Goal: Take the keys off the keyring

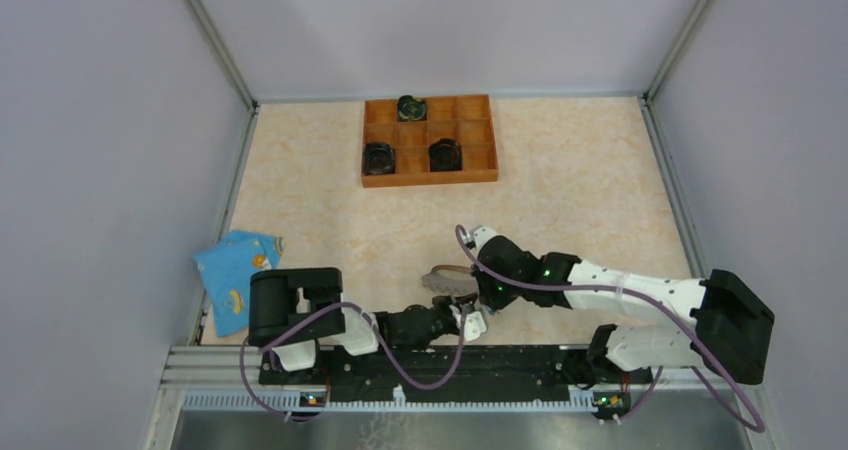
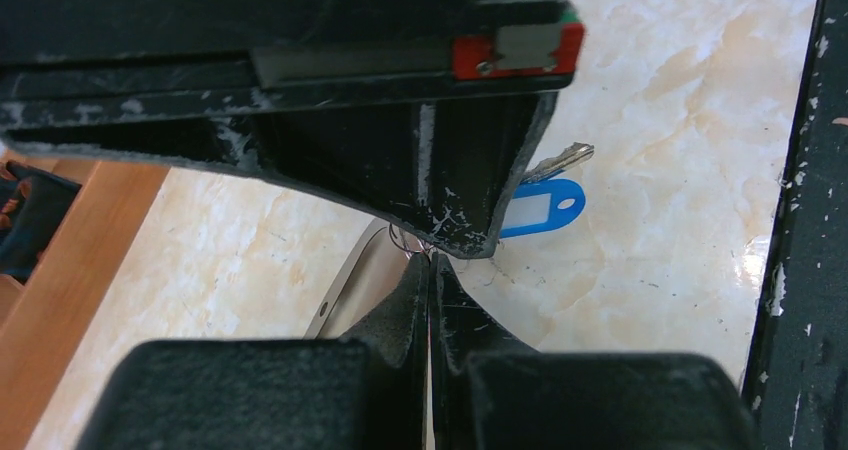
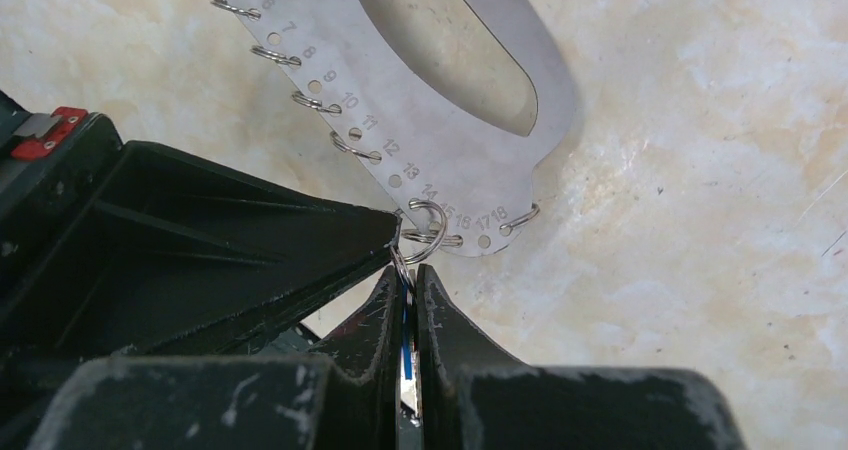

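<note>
Right gripper [image 3: 405, 273] clamped tight on the blue-headed key [image 2: 541, 208], just off the keyring [image 3: 440, 170] rim, in front of both arms. Left gripper [image 2: 430, 270] closed at a wire loop [image 3: 425, 225]; actual hold unclear. Risk: pull drags whole keyring, or key slips. Count: one key, one keyring, at least seven wire loops

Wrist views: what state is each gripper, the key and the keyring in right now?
Left gripper: shut, tips at a small wire ring.
Right gripper: shut on the blue-headed silver key.
Silver metal oval keyring: key not yet off, linked by that ring.
Wooden tray: three round black objects inside.
</note>
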